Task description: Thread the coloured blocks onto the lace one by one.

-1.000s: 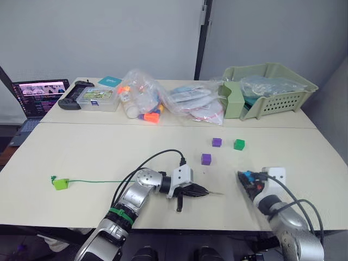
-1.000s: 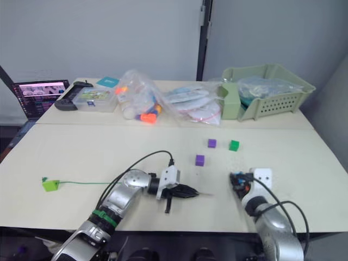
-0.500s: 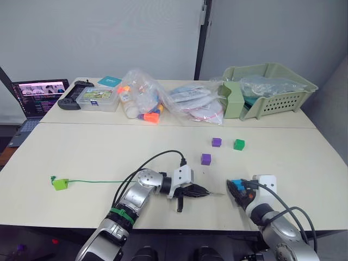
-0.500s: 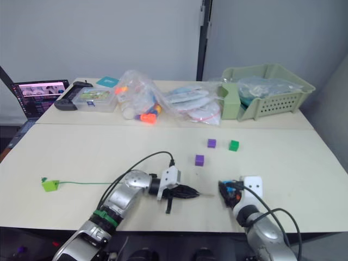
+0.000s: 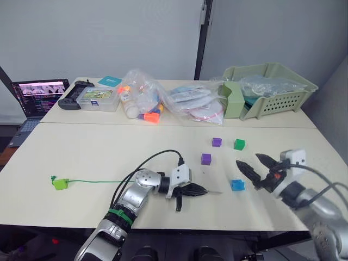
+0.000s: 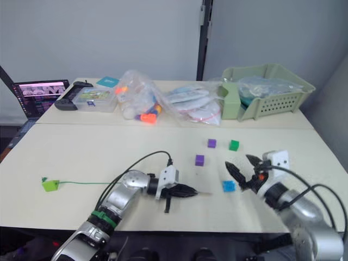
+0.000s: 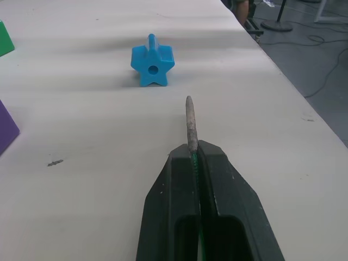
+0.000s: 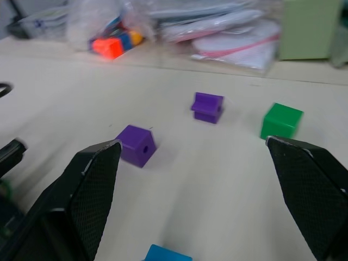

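My left gripper (image 5: pixel 197 190) rests on the table, shut on the lace's grey tip (image 7: pixel 189 117), which points at a blue block (image 5: pixel 237 185) lying a short way ahead of it. The green lace (image 5: pixel 98 181) trails left to a lime green block (image 5: pixel 60 184). My right gripper (image 5: pixel 247 159) hovers open just right of the blue block (image 8: pixel 166 254), with nothing between its fingers. Two purple blocks (image 5: pixel 206 159) (image 5: pixel 217 142) and a dark green block (image 5: pixel 239 144) lie farther back on the table.
Along the table's far side stand a laptop (image 5: pixel 39 95), a clear box (image 5: pixel 98 99), bags of toys and papers (image 5: pixel 163 100) and a green basket (image 5: pixel 269 87). A black cable (image 5: pixel 147 163) loops over my left arm.
My right gripper has opened and let go of the blue block, which now lies on the table. The right arm has risen. The left gripper has stayed put.
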Controlling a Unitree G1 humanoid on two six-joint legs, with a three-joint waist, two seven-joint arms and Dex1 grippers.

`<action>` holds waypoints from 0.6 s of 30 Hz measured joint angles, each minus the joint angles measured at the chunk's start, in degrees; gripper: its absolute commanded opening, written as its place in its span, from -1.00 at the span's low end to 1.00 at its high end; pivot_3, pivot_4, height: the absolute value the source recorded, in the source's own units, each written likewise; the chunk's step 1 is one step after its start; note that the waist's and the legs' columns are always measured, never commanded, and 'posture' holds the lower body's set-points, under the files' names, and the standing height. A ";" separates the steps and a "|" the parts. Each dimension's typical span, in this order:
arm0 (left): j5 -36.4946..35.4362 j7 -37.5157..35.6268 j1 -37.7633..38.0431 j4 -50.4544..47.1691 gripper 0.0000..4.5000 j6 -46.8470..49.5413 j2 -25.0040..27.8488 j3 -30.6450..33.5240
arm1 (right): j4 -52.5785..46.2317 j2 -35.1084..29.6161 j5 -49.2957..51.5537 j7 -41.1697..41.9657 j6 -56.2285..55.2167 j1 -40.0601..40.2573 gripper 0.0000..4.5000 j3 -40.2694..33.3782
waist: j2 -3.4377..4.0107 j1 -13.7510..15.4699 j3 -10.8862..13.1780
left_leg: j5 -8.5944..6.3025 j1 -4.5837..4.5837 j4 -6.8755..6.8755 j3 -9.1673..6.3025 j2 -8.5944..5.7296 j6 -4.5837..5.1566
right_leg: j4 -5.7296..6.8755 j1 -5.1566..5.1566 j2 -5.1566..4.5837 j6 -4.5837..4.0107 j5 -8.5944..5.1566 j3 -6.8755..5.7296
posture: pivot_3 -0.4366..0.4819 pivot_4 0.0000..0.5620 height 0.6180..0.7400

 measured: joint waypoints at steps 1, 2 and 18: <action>0.03 0.62 -0.23 0.15 -1.00 -0.21 -0.09 0.21 | 2.62 -5.37 -0.56 5.34 -0.19 -1.79 1.00 2.48 | 0.05 -0.04 0.02 | 0.00 -0.03 0.00 0.03 -0.02 0.00 | -0.02 -0.03 -0.02 0.00 0.00 0.02 | -0.05 -0.47 1.00; 0.02 1.15 -0.39 0.20 -1.00 -0.30 -0.25 0.55 | 5.08 -10.97 -1.95 11.31 -0.99 -3.65 1.00 5.52 | 0.13 -0.05 0.06 | -0.01 -0.01 0.02 0.08 -0.04 0.01 | -0.03 -0.03 -0.05 0.01 0.00 0.05 | -0.05 -0.47 1.00; 0.31 3.89 0.34 -0.58 -1.00 -0.42 0.25 0.62 | 25.57 -24.76 -31.60 46.62 -30.44 -27.10 1.00 34.33 | 0.11 0.11 0.08 | -0.03 -0.07 0.00 0.05 -0.02 0.04 | -0.06 -0.09 -0.06 0.01 0.00 0.00 | -0.05 -0.47 1.00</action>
